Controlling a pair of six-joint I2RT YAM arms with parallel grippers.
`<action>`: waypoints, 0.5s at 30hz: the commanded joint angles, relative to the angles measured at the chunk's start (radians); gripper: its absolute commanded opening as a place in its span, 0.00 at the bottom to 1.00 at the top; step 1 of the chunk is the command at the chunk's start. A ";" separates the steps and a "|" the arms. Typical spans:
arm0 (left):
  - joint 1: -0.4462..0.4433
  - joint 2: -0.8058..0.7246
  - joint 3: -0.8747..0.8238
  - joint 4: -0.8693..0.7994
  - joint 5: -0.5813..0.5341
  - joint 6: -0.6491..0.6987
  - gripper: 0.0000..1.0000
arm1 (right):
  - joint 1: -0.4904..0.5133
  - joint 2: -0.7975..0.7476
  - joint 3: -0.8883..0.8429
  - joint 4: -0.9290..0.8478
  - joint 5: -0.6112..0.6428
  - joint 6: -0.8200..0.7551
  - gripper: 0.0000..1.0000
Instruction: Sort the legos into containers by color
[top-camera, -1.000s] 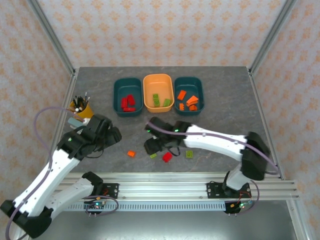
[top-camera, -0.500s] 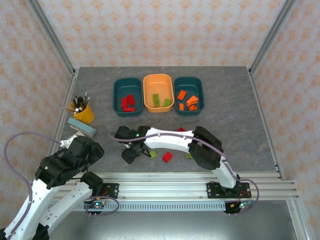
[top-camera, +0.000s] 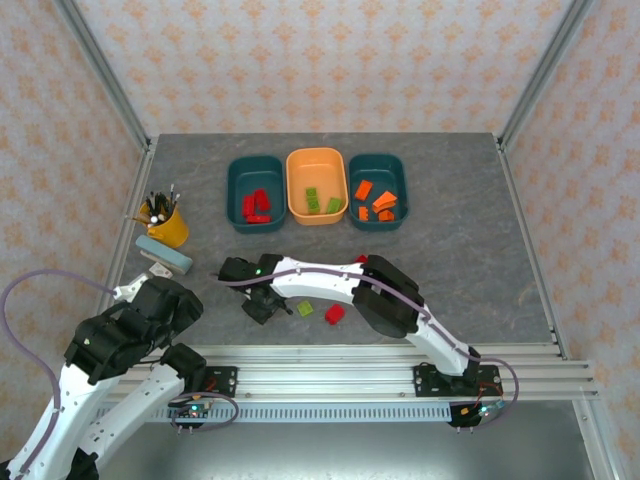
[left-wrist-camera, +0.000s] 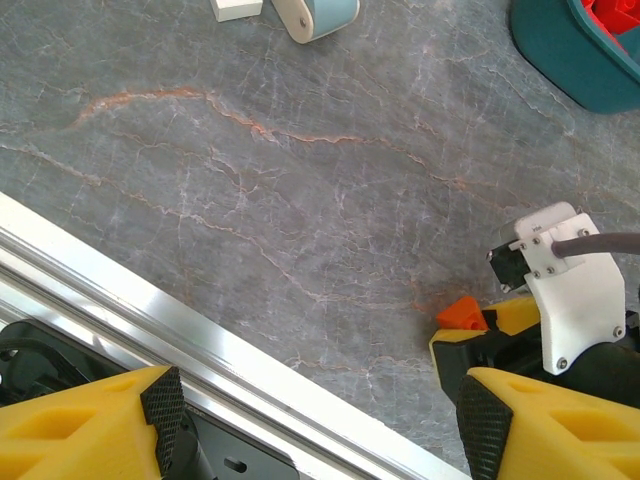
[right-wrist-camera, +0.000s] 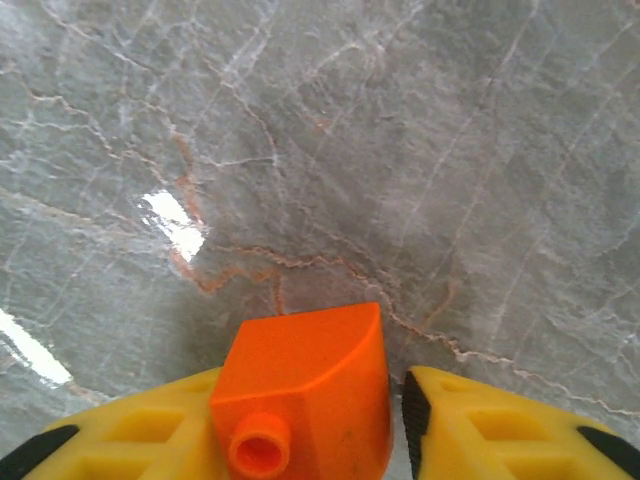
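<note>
Task state: sort partly done; three tubs in a row at far side of table (top-camera: 450, 260), a few pieces loose near the front.
R gripper (right-wrist-camera: 312, 395): closing on one orange lego (right-wrist-camera: 300, 370). Yellow fingers (right-wrist-camera: 480, 425) stand on both sides of it and its stud end faces the wrist cam.
That lego, location: low over bare grey tabletop, front-left of centre, well short of the tubs. Can't tell if it touches the surface.
R arm (top-camera: 330, 280): stretched leftward across the front of the table, w/ its gripper end near the left arm.
L gripper (left-wrist-camera: 318, 395): wide open, nothing between the pads. It hangs over the front rail (left-wrist-camera: 200, 330) and table edge; its cam looks across at the R gripper's white mount (left-wrist-camera: 575, 300), orange lego poking out beside it.
L arm (top-camera: 110, 345): folded back at front-left corner, apart from all legos.
Left teal tub (top-camera: 232, 190): holds red legos (top-camera: 257, 205).
Orange tub (top-camera: 292, 185): middle of the row, holds green legos (top-camera: 322, 201).
Right teal tub (top-camera: 402, 190): holds several orange pieces (top-camera: 377, 202).
Loose green lego (top-camera: 304, 309): on table just beside the R gripper, near the front edge.
Loose red lego (top-camera: 334, 313): just right of the green one, close but apart.
Other red piece (top-camera: 361, 259): at far edge of R arm, partly hidden.
Yellow cup of pens (top-camera: 165, 225): far-left side of table, upright.
Pale blue block (top-camera: 163, 254): lies just in front of the cup.
</note>
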 joint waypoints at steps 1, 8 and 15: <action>-0.001 -0.011 0.013 -0.022 -0.039 -0.026 0.76 | 0.002 0.039 0.038 -0.066 0.050 -0.001 0.38; -0.002 -0.005 -0.004 0.023 -0.010 0.000 0.76 | 0.000 0.026 0.058 -0.076 0.082 0.029 0.22; -0.002 0.081 -0.047 0.223 0.128 0.106 0.75 | -0.104 -0.142 -0.015 -0.040 0.072 0.104 0.20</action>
